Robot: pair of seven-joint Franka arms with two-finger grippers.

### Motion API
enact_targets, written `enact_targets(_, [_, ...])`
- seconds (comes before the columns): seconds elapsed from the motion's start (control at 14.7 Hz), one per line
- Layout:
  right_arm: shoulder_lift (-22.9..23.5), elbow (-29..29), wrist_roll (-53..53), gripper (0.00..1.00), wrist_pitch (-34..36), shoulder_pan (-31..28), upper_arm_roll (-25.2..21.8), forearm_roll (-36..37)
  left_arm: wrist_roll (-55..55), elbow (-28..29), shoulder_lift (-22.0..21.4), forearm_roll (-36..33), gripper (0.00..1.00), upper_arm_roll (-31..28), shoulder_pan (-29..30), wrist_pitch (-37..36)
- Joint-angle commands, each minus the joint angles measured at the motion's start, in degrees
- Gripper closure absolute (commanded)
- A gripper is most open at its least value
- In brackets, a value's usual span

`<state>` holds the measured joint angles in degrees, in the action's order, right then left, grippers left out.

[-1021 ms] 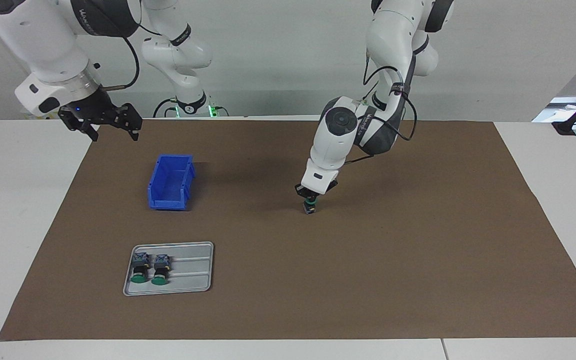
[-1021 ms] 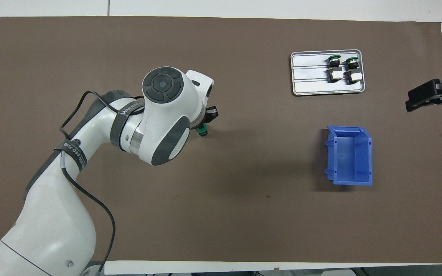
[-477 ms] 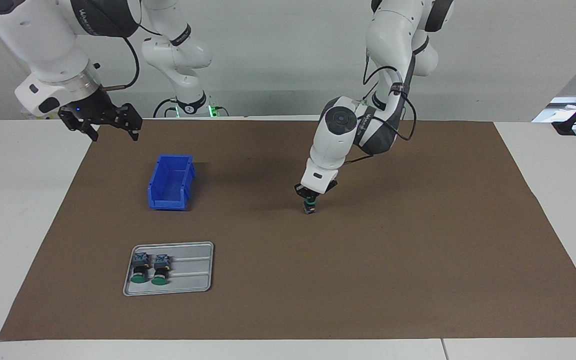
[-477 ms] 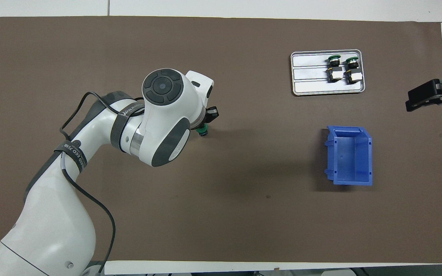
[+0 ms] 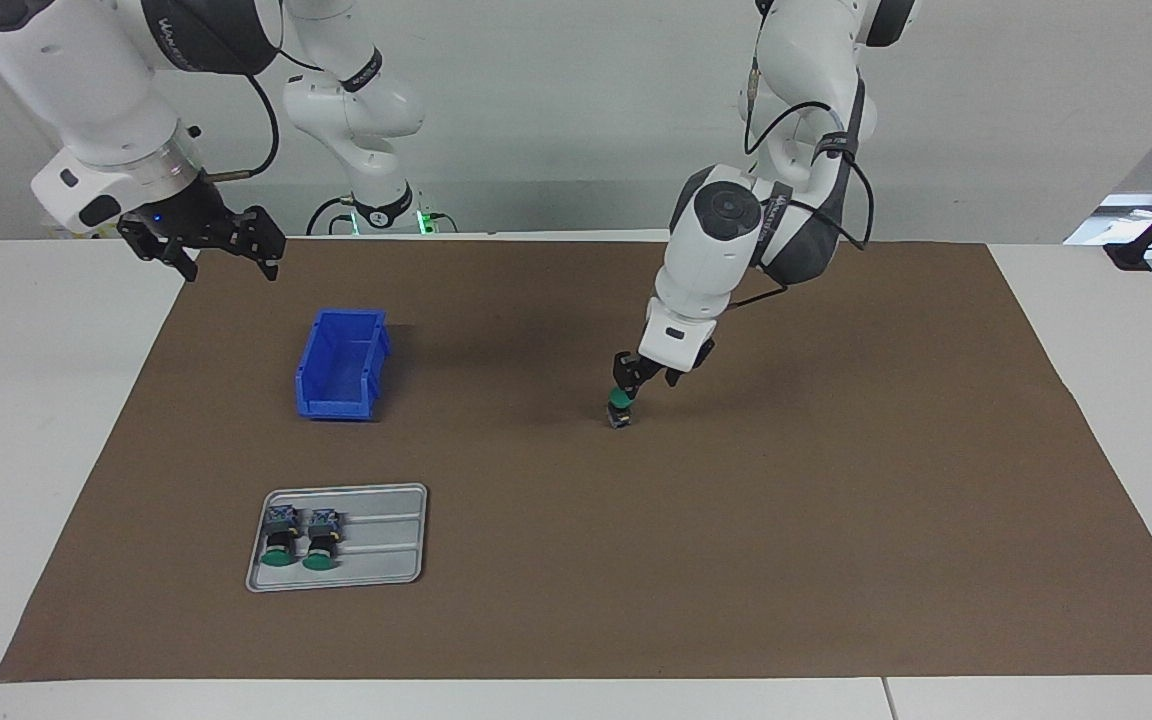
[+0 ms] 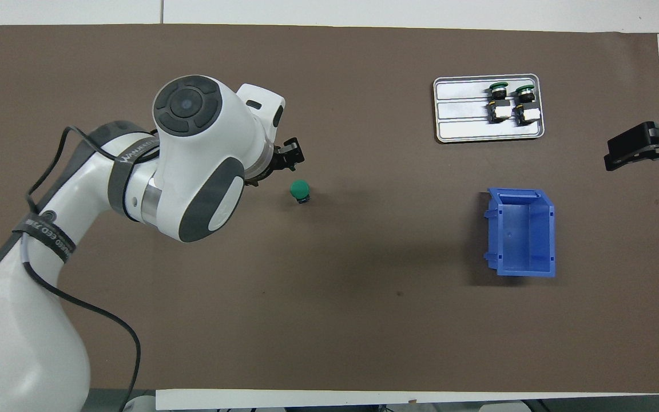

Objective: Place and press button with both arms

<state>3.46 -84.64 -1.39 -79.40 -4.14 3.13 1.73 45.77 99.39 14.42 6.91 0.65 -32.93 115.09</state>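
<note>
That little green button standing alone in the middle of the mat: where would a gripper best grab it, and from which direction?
Probably from straight above, fingers closing on the black collar just under the green cap. The button stands upright on its square block on the brown mat, cap up, with bare mat all round. The wide round cap overhangs the collar, so it should stop the fingers slipping upward.

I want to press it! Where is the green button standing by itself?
The button stands upright on the brown mat near the table's middle, just below the left end effector, toward the left arm's end from the blue bin.
</note>
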Motion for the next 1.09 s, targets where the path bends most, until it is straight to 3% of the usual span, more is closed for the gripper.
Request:
enact_targets(0.0, [-1.5,-1.8,-1.4,0.01,0.4,-0.5,0.6,-0.2,-4.9,0.7,-2.8,-1.3,0.06,-0.1,3.0,-5.3])
enact_targets(0.14, [-1.4,-1.6,-2.9,0.01,0.1,1.8,1.1,-1.1,-11.5,0.7,-4.6,-3.5,0.02,-0.3,7.1,-9.7])
enact_targets(0.27, [-1.1,-1.3,-4.1,0.01,-4.0,5.2,2.0,-7.7,-18.2,0.7,-6.6,-4.0,0.01,-0.4,11.5,-13.0])
enact_targets(0.41, [-0.1,-0.8,3.5,0.01,-8.4,14.0,2.1,-7.7,-24.7,0.7,-8.4,-4.0,0.01,-0.4,16.2,-15.1])
enact_targets(0.82, [11.5,5.5,30.5,0.01,-16.3,30.8,2.2,-7.2,-37.5,-0.2,-13.7,-7.0,0.01,-0.5,25.0,-22.9])
enact_targets(1.02, [18.4,9.1,36.5,0.01,-23.3,37.1,2.3,-4.3,-42.6,-5.5,-13.8,-7.1,0.01,-0.5,28.0,-29.6])
